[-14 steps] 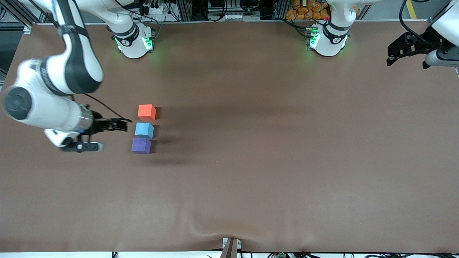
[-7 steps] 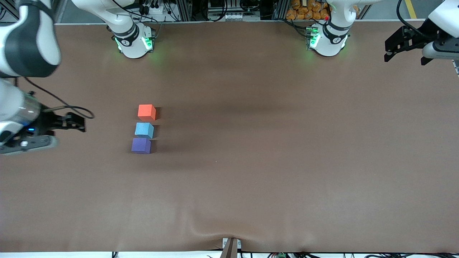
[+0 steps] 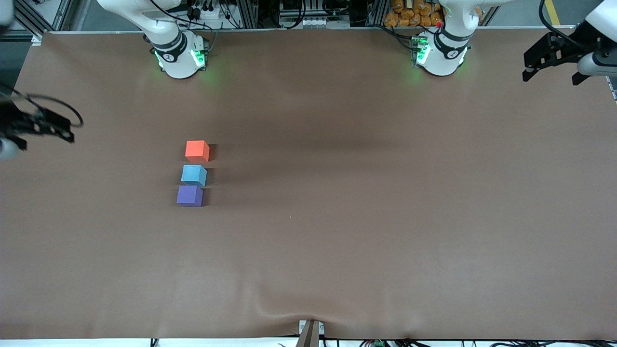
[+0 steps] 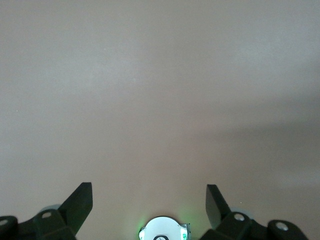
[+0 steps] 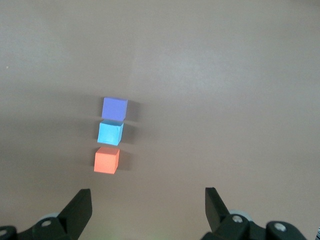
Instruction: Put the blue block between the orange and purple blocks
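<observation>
Three small cubes stand in a row on the brown table. The orange block [image 3: 197,151] is farthest from the front camera, the blue block [image 3: 194,175] is in the middle, the purple block [image 3: 189,196] is nearest. Blue touches purple; a small gap separates it from orange. The right wrist view shows the orange block [image 5: 106,160], the blue block [image 5: 110,133] and the purple block [image 5: 114,108]. My right gripper [image 3: 46,126] is open and empty at the table's edge at the right arm's end, raised. My left gripper [image 3: 549,62] is open and empty, raised over the left arm's end.
The right arm's base [image 3: 178,55] and the left arm's base [image 3: 441,53] stand along the table's edge farthest from the front camera. The left arm's base also shows in the left wrist view [image 4: 164,229]. A small bracket [image 3: 311,332] sits at the near edge.
My right gripper has pulled away from beside the blocks toward the right arm's end of the table and risen. The blocks have not moved. The left gripper shifted slightly.
</observation>
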